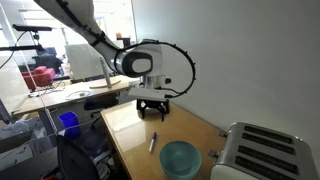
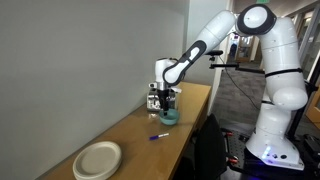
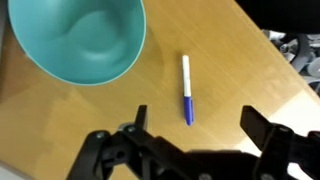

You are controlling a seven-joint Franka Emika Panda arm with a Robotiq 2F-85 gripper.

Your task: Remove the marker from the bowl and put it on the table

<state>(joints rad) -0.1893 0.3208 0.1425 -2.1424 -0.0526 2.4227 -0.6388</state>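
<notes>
The teal bowl (image 3: 80, 40) stands empty on the tan table (image 3: 230, 70). The marker (image 3: 186, 90), white with a blue cap, lies flat on the table beside the bowl, apart from it. My gripper (image 3: 195, 120) is open and empty, raised above the table with the marker's blue end between its fingers in the wrist view. In both exterior views the bowl (image 1: 181, 158) (image 2: 169, 116), the marker (image 1: 153, 142) (image 2: 159, 136) and the gripper (image 1: 152, 108) (image 2: 163, 100) show.
A silver appliance with slots (image 1: 260, 150) stands on the table next to the bowl. A flat white dish (image 2: 98, 158) lies near the table's other end. Cluttered desks (image 1: 60, 95) stand beyond the table. A wall runs along one side.
</notes>
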